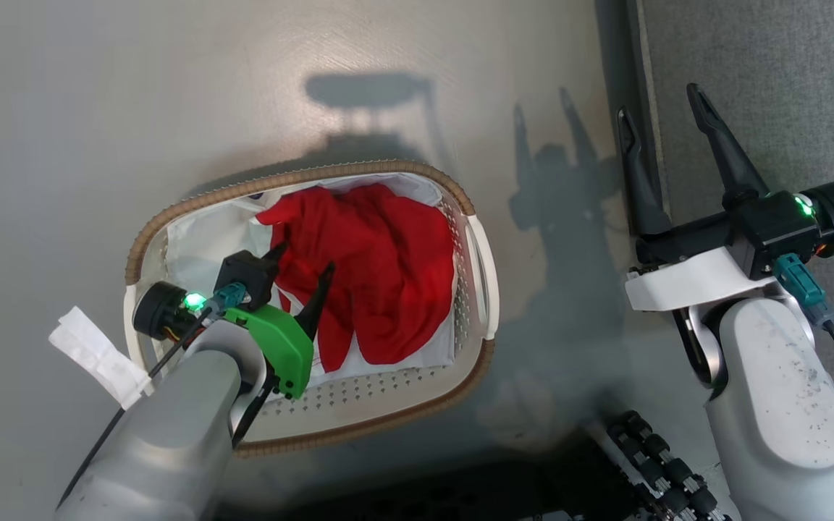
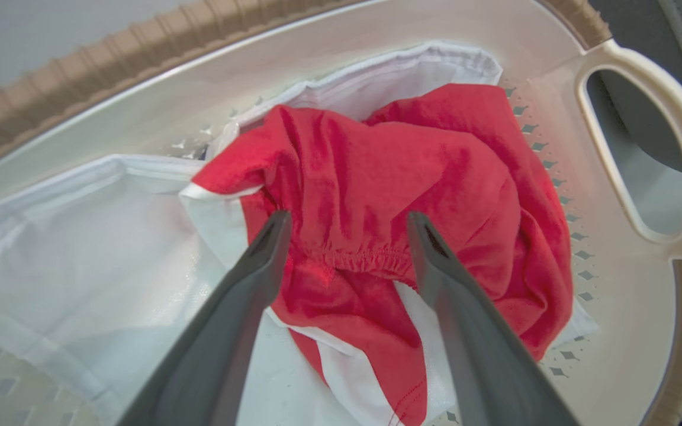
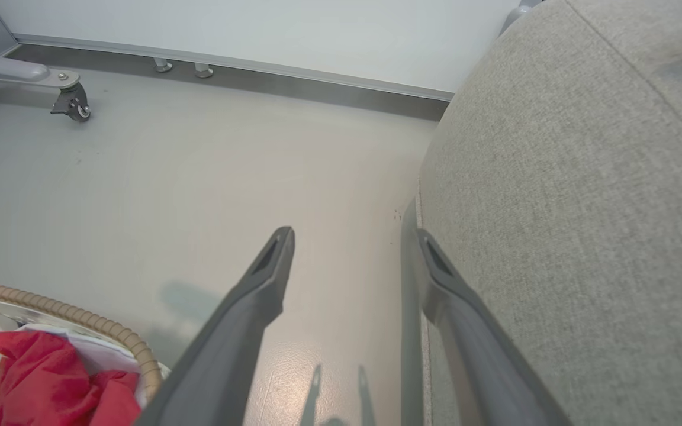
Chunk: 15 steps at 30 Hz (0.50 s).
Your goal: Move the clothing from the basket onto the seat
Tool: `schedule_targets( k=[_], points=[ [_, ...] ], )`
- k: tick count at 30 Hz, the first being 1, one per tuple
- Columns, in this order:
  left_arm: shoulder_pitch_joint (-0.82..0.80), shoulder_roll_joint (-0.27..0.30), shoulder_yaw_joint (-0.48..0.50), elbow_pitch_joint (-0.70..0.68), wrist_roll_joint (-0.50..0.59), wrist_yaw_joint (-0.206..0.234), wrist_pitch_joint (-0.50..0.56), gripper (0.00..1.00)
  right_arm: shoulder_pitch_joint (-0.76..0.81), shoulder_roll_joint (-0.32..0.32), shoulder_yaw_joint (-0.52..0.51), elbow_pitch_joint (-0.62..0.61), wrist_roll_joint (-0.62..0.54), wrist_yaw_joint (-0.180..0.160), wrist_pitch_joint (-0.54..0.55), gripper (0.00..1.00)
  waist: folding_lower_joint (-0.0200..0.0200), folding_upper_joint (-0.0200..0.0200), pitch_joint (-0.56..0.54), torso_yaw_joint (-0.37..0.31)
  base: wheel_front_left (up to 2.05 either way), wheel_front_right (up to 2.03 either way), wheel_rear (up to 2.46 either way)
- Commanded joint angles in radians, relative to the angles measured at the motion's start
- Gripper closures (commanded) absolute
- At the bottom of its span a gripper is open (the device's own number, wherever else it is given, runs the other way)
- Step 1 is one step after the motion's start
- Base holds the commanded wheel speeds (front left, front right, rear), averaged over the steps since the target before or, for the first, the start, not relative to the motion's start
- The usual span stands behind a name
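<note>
The red clothing (image 1: 373, 268) lies crumpled in the right half of the oval white basket (image 1: 475, 253), on its white liner (image 1: 200, 246). My left gripper (image 1: 303, 259) is open inside the basket, its fingers straddling the left edge of the red heap. The left wrist view has the clothing (image 2: 376, 195) bunched between and beyond those fingers (image 2: 264, 248), with white trim showing at its lower edge. My right gripper (image 1: 663, 108) hangs open and empty over the floor beside the grey seat (image 1: 786, 87). From the right wrist, the seat (image 3: 584, 207) rises at the right and the clothing (image 3: 39, 384) peeks at the lower left.
The basket stands on a pale grey floor (image 1: 98, 108) left of the seat. A wall base and a castor wheel (image 3: 71, 103) stand far back in the right wrist view. A tan woven rim (image 1: 330, 174) rings the basket, with a handle (image 2: 649, 142) on the seat side.
</note>
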Motion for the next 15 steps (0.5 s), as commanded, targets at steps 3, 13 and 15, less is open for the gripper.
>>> schedule_targets(
  k=[3, 13, 15],
  points=[
    [-0.038, 0.016, -0.033, 0.014, -0.030, 0.001, 0.000, 0.00, -0.001, -0.003, 0.000, -0.020, 0.009, -0.001, -0.002, 0.00, -0.0001, 0.0000, 0.029, -0.014, 0.00, 0.00, 0.00],
    [-0.082, 0.016, -0.180, -0.007, -0.118, 0.001, 0.000, 0.00, 0.013, -0.003, -0.008, -0.039, 0.008, -0.001, -0.002, 0.00, -0.0001, 0.0000, 0.053, -0.024, 0.00, 0.00, 0.00],
    [-0.082, 0.014, -0.210, -0.021, -0.141, 0.001, 0.000, 0.00, 0.016, -0.003, -0.009, -0.035, 0.010, -0.001, -0.002, 0.00, -0.0001, 0.0000, 0.054, -0.023, 0.00, 0.00, 0.00]
  ],
)
